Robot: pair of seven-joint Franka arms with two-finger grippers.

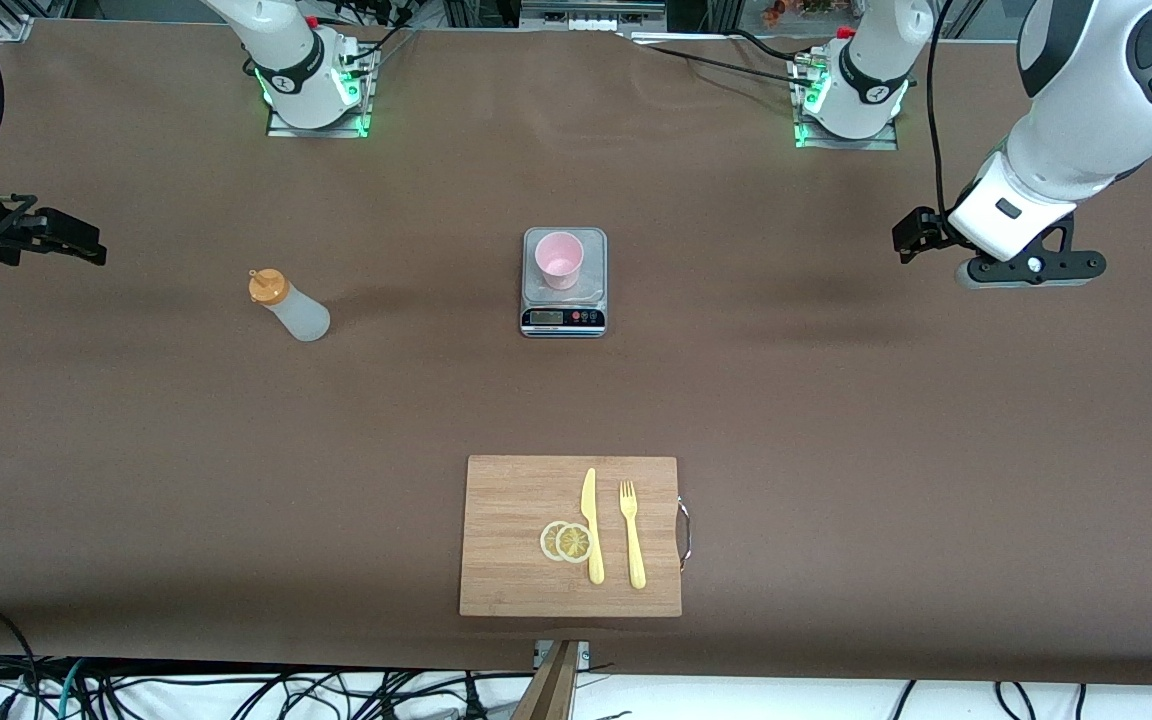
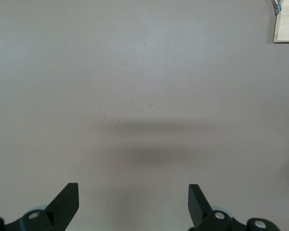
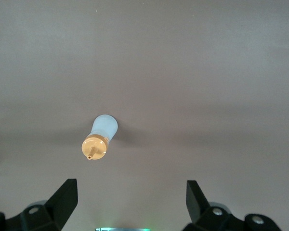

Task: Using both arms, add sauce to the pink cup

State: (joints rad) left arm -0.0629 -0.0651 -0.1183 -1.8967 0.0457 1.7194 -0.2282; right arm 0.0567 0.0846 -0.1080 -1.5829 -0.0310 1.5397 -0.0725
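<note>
A board (image 1: 516,540) lies nearest the front camera on the brown counter (image 1: 836,420), carrying two lemon slices (image 1: 566,541), a yellow knife (image 1: 591,525) and a fork (image 1: 632,534) side by side. Farther from the camera, mid-counter, the pink cup (image 1: 559,260) stands upright on a scale (image 1: 563,318) (its display faces the camera). The sauce (image 1: 289,305) stands upright on bare counter toward the right arm's end, well apart from the cup. The right end effector (image 3: 131,199) hangs over the counter near the sauce, fingers spread and holding nothing. The left end effector (image 2: 133,204), likewise released and empty, hangs over bare counter at the left arm's end.
</note>
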